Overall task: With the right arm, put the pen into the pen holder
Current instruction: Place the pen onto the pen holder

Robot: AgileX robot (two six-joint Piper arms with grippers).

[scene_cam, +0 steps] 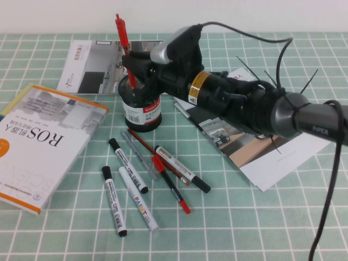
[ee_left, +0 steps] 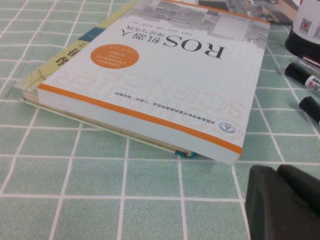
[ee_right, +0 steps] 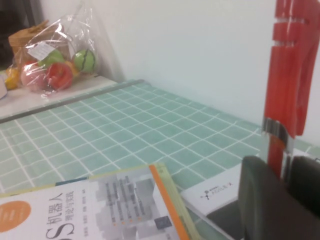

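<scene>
High view | right gripper [scene_cam: 132, 69] clamps pen [scene_cam: 123, 33] upright above pen holder [scene_cam: 141, 106] | left gripper [ee_left: 285, 200]: grip unclear

Black jointed right arm [scene_cam: 255, 106] reaches from frame right to upper centre; right gripper [scene_cam: 132, 68] clamps the all-red plastic click pen [scene_cam: 123, 35] upright.

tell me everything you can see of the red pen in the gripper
The pen is all red, glossy plastic, with a clip near its top and a silver band lower down. It stands nearly upright, pinched by the right gripper directly over the holder, lower end dipping into the black cup. Its tip is hidden.
</scene>
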